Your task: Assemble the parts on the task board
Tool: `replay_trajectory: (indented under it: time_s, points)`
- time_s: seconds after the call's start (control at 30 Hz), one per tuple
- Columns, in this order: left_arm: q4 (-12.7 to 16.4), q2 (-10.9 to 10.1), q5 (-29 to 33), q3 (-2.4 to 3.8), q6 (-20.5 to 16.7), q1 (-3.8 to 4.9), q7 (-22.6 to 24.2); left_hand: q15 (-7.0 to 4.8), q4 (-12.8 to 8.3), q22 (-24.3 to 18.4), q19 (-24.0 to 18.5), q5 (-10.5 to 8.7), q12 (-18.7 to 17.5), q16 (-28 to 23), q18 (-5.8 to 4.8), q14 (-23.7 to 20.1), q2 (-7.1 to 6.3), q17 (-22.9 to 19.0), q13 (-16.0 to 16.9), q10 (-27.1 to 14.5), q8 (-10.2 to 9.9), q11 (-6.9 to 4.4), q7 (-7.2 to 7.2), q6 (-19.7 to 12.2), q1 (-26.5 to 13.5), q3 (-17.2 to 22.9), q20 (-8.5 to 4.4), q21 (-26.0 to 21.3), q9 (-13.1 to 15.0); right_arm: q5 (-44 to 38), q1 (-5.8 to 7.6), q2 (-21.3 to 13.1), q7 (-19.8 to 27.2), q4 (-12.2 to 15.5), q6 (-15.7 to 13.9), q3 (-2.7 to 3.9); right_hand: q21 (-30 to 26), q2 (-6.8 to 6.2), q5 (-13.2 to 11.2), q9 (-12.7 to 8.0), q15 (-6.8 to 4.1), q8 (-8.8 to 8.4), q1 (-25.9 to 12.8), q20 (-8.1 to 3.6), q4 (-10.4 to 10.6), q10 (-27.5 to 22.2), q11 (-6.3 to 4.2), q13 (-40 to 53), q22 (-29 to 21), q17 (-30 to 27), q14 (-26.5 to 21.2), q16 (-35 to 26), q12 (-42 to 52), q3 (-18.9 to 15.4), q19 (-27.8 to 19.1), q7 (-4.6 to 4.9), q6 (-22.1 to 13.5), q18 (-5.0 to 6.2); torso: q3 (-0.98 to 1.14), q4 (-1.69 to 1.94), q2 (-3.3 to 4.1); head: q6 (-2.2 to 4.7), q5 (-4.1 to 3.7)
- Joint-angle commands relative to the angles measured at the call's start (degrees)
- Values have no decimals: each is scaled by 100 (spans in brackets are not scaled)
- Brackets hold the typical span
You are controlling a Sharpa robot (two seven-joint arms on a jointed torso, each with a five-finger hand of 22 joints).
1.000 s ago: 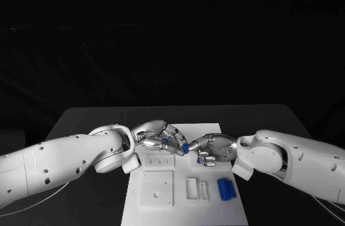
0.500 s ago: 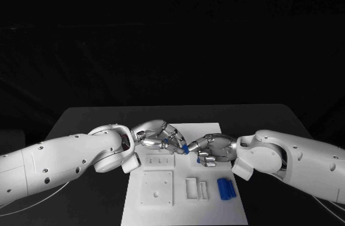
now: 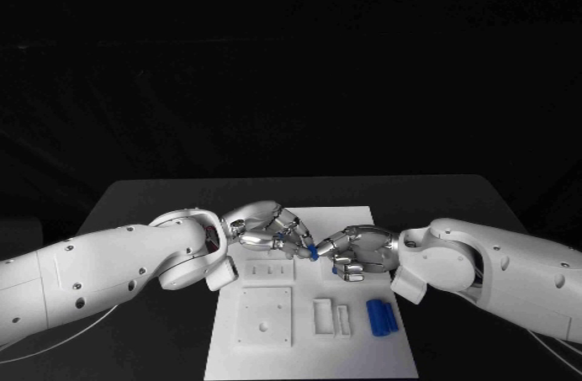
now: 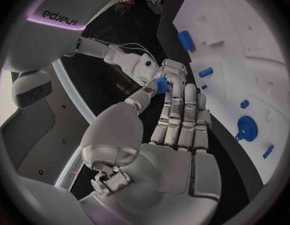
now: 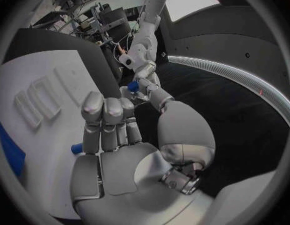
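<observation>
In the middle of the head view the two hands meet over the upper part of the white board (image 3: 364, 347). The left hand (image 3: 269, 230) and the right hand (image 3: 358, 251) come together fingertip to fingertip, with a small blue piece (image 3: 313, 251) pinched between them. Both wrist views show that piece caught where a thumb and a fingertip of each hand meet, so both hands appear to grip it, while the other fingers of each hand lie bent and close together. Which hand bears most of the hold cannot be told.

The piece sits above the board, not in any seat, so this looks like a hand-over or a turning of the piece in the air.

By the look of the board, little is finished. In the lower right of the head view two blue cylinders lie loose on the board beside two upright white slots (image 3: 331, 318). The square plate (image 3: 265, 316) at the lower left of the board shows bare holes. The left wrist view shows several more blue bits scattered on the board, among them a round blue piece (image 4: 245, 128) and a short blue peg (image 4: 205, 72); whether any of these is already seated cannot be told. Most of the assembling seems yet to come.
</observation>
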Motion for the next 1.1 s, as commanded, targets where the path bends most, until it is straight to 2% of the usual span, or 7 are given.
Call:
replay_trajectory:
  time_s: [0.03, 0.13, 0.23, 0.33, 0.63, 0.87, 1.1]
  points:
    - [9, 14, 27, 5, 96, 2, -4, -25, -37, 112, 18, -22, 31, 38, -43, 20, 9, -10, 5, -16, 18, -27, -10, 46, 67, 8, -10, 39, 1, -36, -5, 6, 37, 5, 132, -1, -20, 43, 24, 10, -21, -14, 13, -8, -4, -46, -9, 8, 100, 5, -12, -21, -7, -15, -32, 63, 32, 491, 0, -3, 4, -11, 0]
    - [12, 14, 25, 5, 83, 2, -18, -24, -68, 113, 14, -22, 40, 44, -43, 15, -6, -20, 3, -26, 11, -26, -10, 47, 86, 10, -10, 42, -4, -35, -5, 4, 38, 4, 124, -1, -20, 43, 24, 10, -21, -14, 12, -8, -3, -46, -9, 7, 100, 6, -13, -22, -7, -16, -32, 63, 32, 491, 0, -2, 1, -16, -2]
    - [15, 12, 4, 5, 68, 2, -30, -24, -189, 115, 6, -20, 7, 52, -43, 2, -148, -39, -19, -138, -21, 19, -8, 11, 161, 1, -15, 47, -20, -4, -5, 4, 34, 3, 113, -1, -20, 42, 24, 10, -21, -14, 10, -7, -2, -47, -9, 7, 100, 6, -13, -22, -8, -18, -33, 64, 31, 491, -1, -5, 1, -31, -3]
    - [18, 13, -1, 5, 44, 2, -44, -21, -248, 115, 7, -23, -2, 59, -43, -1, -229, -49, -28, -187, -39, 37, -11, -13, 195, -9, -12, 51, -30, 7, -5, 2, 39, 3, 120, -1, -20, 37, 24, 10, -20, -15, 8, -7, -2, -48, -8, 7, 100, 6, -14, -22, -8, -20, -33, 64, 30, 491, -1, -5, 0, -32, -7]
    - [12, 22, -73, 5, -42, 2, -56, -22, -256, 111, 26, -23, 37, 90, -43, 14, -341, -75, -25, -210, -52, 57, 14, -11, 166, -56, -5, 65, -39, 174, -5, 1, 20, 4, 153, -2, -19, 31, 25, 11, -20, -16, 5, -6, 0, -49, -8, 6, 99, 7, -15, -23, -9, -24, -34, 65, 28, 491, 0, -4, 2, -47, -3]
    - [12, 24, -73, 5, -28, 2, -55, -30, -216, 106, 42, -22, 82, 111, -43, 26, -334, -96, -18, -186, -40, 43, 22, 30, 118, -69, -10, 71, -37, 174, -5, 14, 20, -9, 152, -3, -19, 28, 26, 12, -20, -18, 5, -6, 0, -49, -7, 5, 99, 7, -16, -23, -9, -25, -35, 65, 26, 491, 0, -2, 0, -49, -3]
    - [10, 24, -24, 5, -15, 2, -40, -40, -113, 98, 51, -22, 161, 142, -43, 37, -229, -129, -6, -108, -4, 13, 0, 133, 19, -68, -15, 70, -29, 152, -5, 18, 3, -34, 124, -5, -19, 26, 27, 12, -19, -18, 4, -5, 1, -50, -7, 4, 99, 8, -16, -24, -9, -26, -36, 65, 25, 491, -3, -3, 0, -56, -7]
